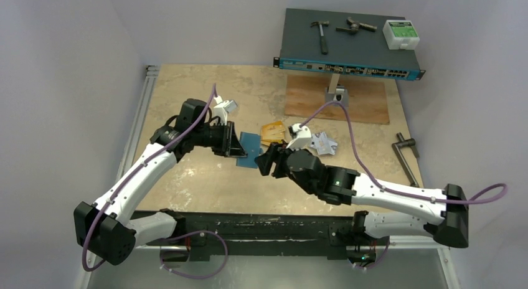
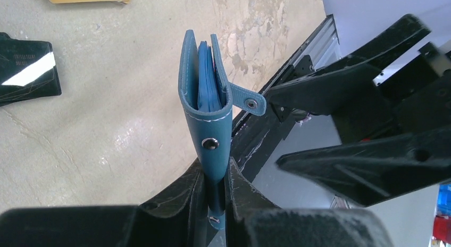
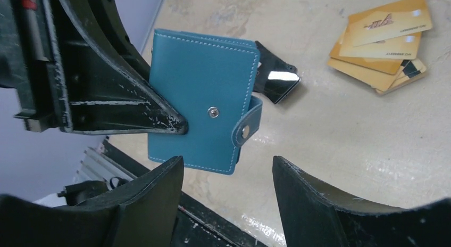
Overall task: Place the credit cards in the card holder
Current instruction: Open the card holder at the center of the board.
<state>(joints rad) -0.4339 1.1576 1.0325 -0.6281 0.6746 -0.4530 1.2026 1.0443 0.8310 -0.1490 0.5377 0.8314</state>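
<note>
Left fingers [image 2: 178, 204] on stitched card holder [image 2: 217, 131]

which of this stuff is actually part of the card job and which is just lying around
Part of the job:
- card holder, clamped in the left gripper
- orange-gold cards
- black cards
- silver-white cards

Just lying about:
- network switch
- hammer
- white box
- wooden board
- metal tool near the table's right edge
</note>
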